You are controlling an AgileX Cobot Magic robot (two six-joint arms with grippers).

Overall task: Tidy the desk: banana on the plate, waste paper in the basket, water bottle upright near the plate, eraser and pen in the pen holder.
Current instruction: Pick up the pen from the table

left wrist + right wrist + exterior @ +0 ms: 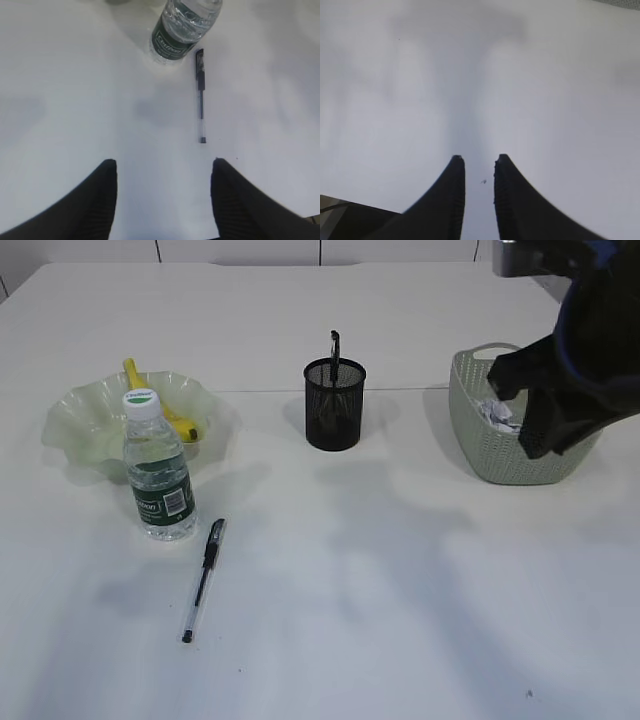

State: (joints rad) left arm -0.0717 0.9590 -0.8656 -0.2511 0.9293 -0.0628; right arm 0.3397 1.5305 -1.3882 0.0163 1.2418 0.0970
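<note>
A yellow banana [181, 426] lies in the pale green plate [80, 415] at the left. The water bottle [160, 475] [182, 30] stands upright just in front of the plate. A black pen [203, 580] [201, 95] lies flat on the table beside the bottle. Another pen [334, 345] sticks out of the black mesh pen holder [335, 405]. Crumpled waste paper [497, 412] sits in the green basket [470, 430]. My left gripper [163, 162] is open above bare table, short of the lying pen. My right gripper [478, 159] is narrowly open and holds nothing. The eraser is out of view.
My right arm [570, 380] hangs in front of the basket's right side and hides part of it. The white table stretches wide in front of the pen holder and basket.
</note>
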